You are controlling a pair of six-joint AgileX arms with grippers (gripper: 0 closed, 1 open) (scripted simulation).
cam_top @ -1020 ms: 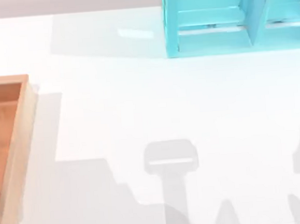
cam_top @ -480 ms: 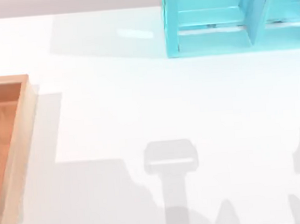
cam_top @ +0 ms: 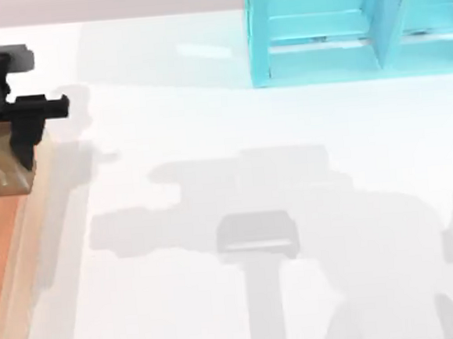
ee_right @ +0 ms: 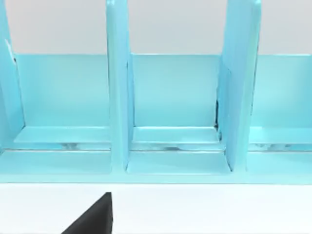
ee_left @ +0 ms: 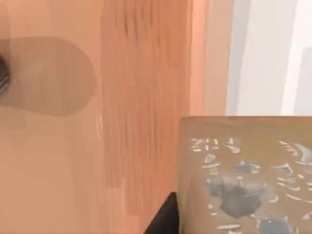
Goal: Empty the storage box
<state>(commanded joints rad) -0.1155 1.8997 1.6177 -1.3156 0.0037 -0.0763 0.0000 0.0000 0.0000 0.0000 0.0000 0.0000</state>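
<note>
Storage box (cam_top: pixel 2 258) sat at the counter's (cam_top: pixel 233 153) left edge. Left gripper (cam_top: pixel 9 151) hung over the box's far right rim, jaws pinching a tan cube (cam_top: pixel 5 165). Turquoise shelf unit (cam_top: pixel 356 26) stood at far edge.

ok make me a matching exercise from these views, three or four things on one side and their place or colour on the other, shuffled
Things:
1. storage box
2. shelf unit
3. small tan cube
4. left claw

Descriptions:
A. turquoise, at the table's far right
B. black, above the box's far corner
C. orange-brown wood, at the table's left edge
D. translucent tan with grey flecks, under the black claw

Pairs: 1-C, 2-A, 3-D, 4-B
</note>
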